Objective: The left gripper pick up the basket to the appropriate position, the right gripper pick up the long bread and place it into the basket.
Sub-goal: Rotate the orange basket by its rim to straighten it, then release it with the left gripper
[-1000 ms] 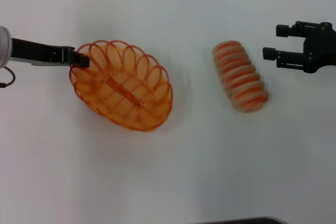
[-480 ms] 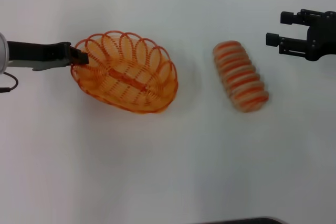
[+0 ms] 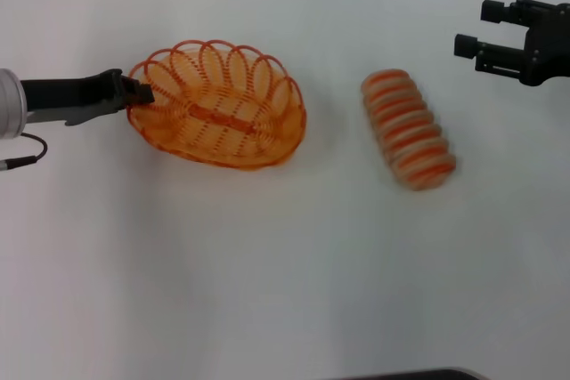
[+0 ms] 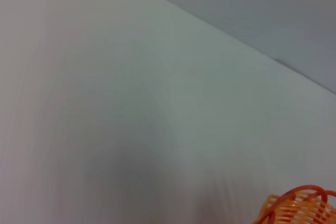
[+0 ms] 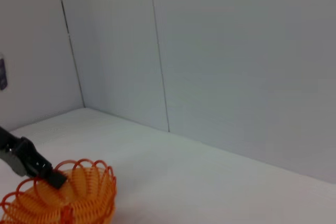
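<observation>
long bread: the long bread [image 3: 409,129] lies on the white table [image 3: 267,291], nearest of the task's things, untouched and well apart from both pincers.
bread axis: long axis runs diagonally, the far end toward the robot's left and the near end toward its right; stripes cross it.
basket: the basket [image 3: 218,116] sits left of the bread with a clear gap between them, rim up and slightly tilted; nothing is inside it.
basket axis: long axis runs roughly left to right, the right end a little nearer the robot.
left pincer: the left pincer [image 3: 135,92] is closed on the basket's rim at its left end; the right wrist view confirms the pinch [image 5: 52,178].
right pincer: the right pincer [image 3: 476,42] hangs farthest off, beyond and to the right of the bread, fingers parted wide, holding nothing.
progress: judged early; basket gripped and seemingly in placement, not released.
remaining: setting the basket down, then the whole bread pick and placing it into the basket.
</observation>
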You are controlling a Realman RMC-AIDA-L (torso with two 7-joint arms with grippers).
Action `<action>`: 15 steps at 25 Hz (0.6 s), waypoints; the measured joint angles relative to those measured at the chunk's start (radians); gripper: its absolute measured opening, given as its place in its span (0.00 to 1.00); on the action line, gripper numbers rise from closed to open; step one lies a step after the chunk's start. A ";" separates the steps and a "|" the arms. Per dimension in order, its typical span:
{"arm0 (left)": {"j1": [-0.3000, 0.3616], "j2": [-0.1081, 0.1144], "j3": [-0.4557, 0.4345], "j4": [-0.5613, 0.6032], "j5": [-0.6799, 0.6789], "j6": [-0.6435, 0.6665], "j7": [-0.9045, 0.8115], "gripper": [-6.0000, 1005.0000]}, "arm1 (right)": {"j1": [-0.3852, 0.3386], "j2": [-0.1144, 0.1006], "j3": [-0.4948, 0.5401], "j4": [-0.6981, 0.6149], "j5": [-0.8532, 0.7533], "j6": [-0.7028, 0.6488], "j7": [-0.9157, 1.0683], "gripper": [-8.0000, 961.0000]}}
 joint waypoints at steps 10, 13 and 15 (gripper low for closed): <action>0.040 0.000 0.014 0.009 -0.017 -0.073 -0.048 0.10 | 0.000 0.002 0.002 0.003 0.019 0.022 0.000 0.76; 0.042 0.000 0.015 0.005 -0.039 -0.083 -0.054 0.10 | 0.001 0.002 0.004 0.002 0.025 0.026 0.004 0.76; 0.044 -0.001 0.019 0.005 -0.041 -0.084 -0.061 0.10 | 0.002 0.002 0.008 0.002 0.032 0.031 0.005 0.76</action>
